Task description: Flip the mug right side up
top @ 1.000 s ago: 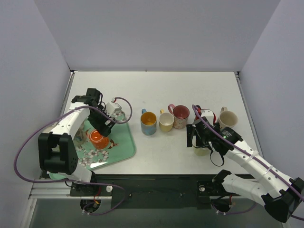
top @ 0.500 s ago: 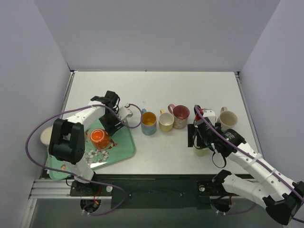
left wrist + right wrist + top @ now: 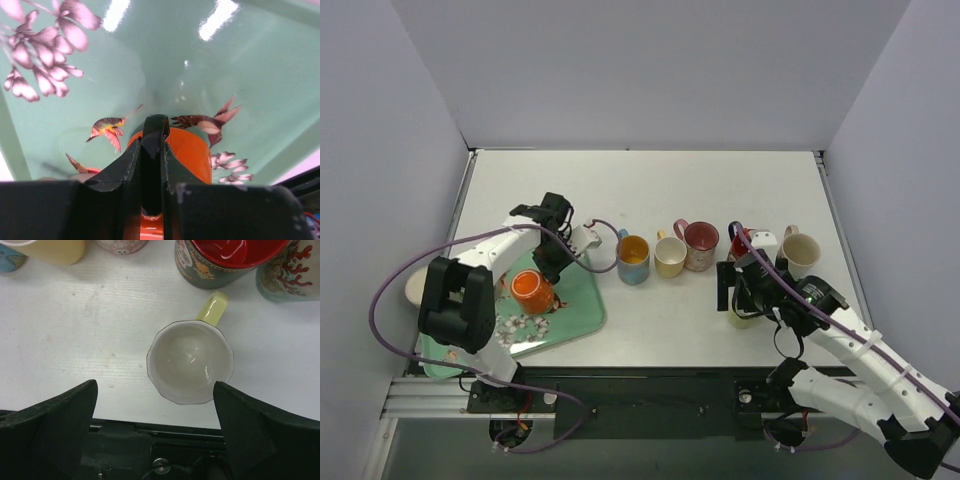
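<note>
At the lower left of the overhead view, the left gripper [image 3: 546, 276] has its fingers nearly together. They pinch the handle of the orange mug [image 3: 529, 289], which sits tilted on the green flowered tray [image 3: 578, 312]. At lower right, the right gripper [image 3: 155, 395] is spread wide and grips nothing. It hovers over an upright yellow-handled mug [image 3: 190, 362] on the white table [image 3: 90, 315].

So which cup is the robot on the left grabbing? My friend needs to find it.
Find the green flowery tray at the left of the table. The left gripper pinches an orange mug there. It is the only orange mug on the tray; the row of mugs stands off it.
</note>
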`<state>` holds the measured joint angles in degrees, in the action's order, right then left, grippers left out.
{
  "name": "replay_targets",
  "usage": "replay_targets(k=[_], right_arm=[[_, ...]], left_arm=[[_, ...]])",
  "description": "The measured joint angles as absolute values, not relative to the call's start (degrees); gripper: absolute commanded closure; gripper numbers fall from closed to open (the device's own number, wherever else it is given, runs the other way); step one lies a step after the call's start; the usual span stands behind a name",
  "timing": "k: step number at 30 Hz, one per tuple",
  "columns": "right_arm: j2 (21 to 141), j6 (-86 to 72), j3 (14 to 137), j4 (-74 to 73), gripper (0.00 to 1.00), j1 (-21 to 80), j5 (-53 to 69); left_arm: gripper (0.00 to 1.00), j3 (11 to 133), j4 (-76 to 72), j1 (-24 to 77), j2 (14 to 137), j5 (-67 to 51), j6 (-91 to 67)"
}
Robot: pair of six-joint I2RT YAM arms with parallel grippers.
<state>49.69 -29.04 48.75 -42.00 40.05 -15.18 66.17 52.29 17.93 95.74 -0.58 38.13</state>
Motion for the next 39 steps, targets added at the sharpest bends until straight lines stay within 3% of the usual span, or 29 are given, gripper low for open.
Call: replay_targets(k=[4, 8, 17, 22, 26, 28, 31, 33, 34, 35, 36, 39], right_arm=[[48.2, -28.0, 52.8, -42.8, 0.06, 43.9, -15.9], [47.5, -26.2, 58.3, -39.4, 0.06, 51.5, -16.4], [52.4, -27.0, 59.2, -7.7, 0.09, 59.0, -0.7], [61.1, -30.5, 59.9, 7.7, 0.11, 62.3, 6.7], [67.1, -33.2, 62.8, 15.7, 0.18, 64.9, 10.4], [69.4, -34.5, 64.6, 18.7, 0.36, 65.7, 11.9], [72.6, -35.6, 67.1, 22.3, 0.97, 66.4, 13.4], [73.3, -37.3, 67.2, 23.5, 1.00, 66.5, 15.6], [73.5, -38.0, 67.6, 25.1, 1.00, 66.5, 16.1], [73.0, -38.1, 67.9, 24.2, 1.00, 66.8, 15.2], [72.4, -37.8, 67.9, 23.0, 1.00, 66.9, 14.9], [70.9, -34.6, 68.1, 14.2, 1.00, 67.4, 8.2]], left_arm=[[1.00, 69.1, 54.8, 17.7, 90.7, -3.1, 33.9], [1.00, 79.9, 57.3, 16.4, 82.0, -9.4, 27.5], [1.00, 95.5, 55.4, 16.4, 65.8, -30.0, 8.6], [1.00, 96.4, 54.3, 16.5, 63.2, -37.6, 0.0], [1.00, 96.1, 52.7, 16.5, 63.6, -42.0, -4.6], [1.00, 95.6, 51.7, 16.5, 63.7, -43.7, -6.0], [1.00, 93.7, 49.5, 16.5, 63.4, -46.4, -7.7], [1.00, 92.2, 47.7, 16.4, 63.3, -48.1, -7.6], [0.59, 91.5, 47.0, 16.4, 63.4, -48.6, -7.1], [0.33, 91.0, 46.8, 16.4, 63.5, -49.1, -6.8], [0.14, 90.8, 46.7, 16.5, 63.4, -48.7, -6.7], [0.13, 90.7, 47.2, 16.8, 63.2, -43.6, -3.7]])
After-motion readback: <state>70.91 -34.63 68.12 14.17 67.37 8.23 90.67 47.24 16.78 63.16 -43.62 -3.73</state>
